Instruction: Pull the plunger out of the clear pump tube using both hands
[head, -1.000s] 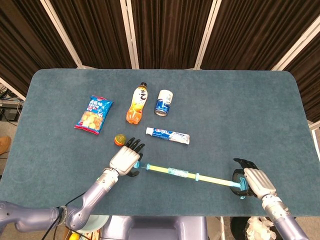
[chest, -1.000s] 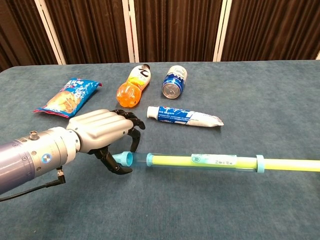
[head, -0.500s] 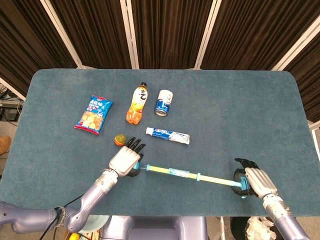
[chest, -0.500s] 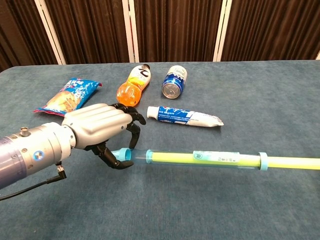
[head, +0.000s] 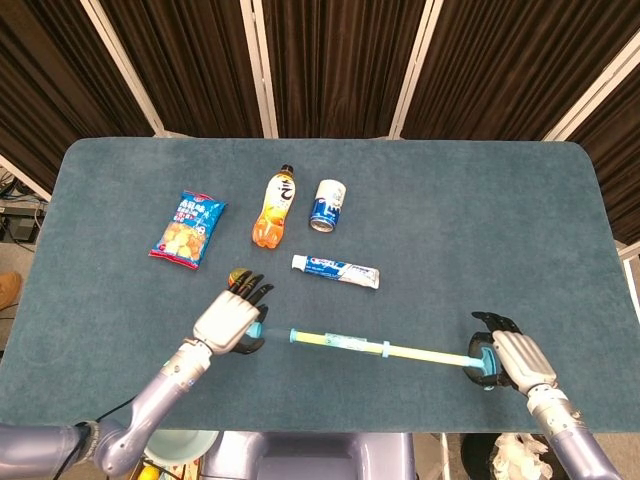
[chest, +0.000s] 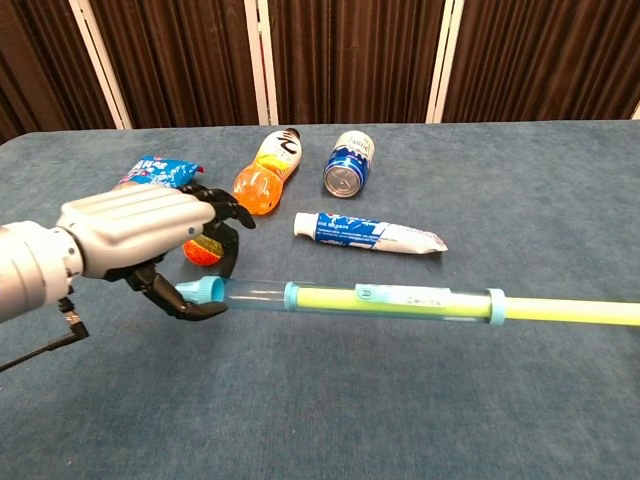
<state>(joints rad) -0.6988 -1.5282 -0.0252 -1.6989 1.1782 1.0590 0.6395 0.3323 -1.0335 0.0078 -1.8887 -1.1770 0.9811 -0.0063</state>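
Observation:
The clear pump tube (head: 335, 342) (chest: 350, 298) lies across the table's front, with a yellow plunger rod (head: 430, 353) (chest: 570, 312) sticking out of its right end. My left hand (head: 232, 322) (chest: 140, 245) grips the tube's blue cap end (chest: 200, 290), fingers curled around it. An empty clear stretch shows just right of the cap. My right hand (head: 510, 360) holds the teal plunger handle (head: 483, 362) near the front right edge; the chest view does not show it.
Behind the tube lie a toothpaste tube (head: 335, 270) (chest: 368, 232), a blue can (head: 327, 205) (chest: 348, 164), an orange drink bottle (head: 275, 207) (chest: 265, 172) and a chips bag (head: 187, 226) (chest: 150, 172). A small orange ball (head: 240, 275) (chest: 203, 248) sits right behind my left hand.
My left hand has drawn the tube to the left, away from the right hand. More yellow rod is exposed and an empty clear section has opened near the cap.

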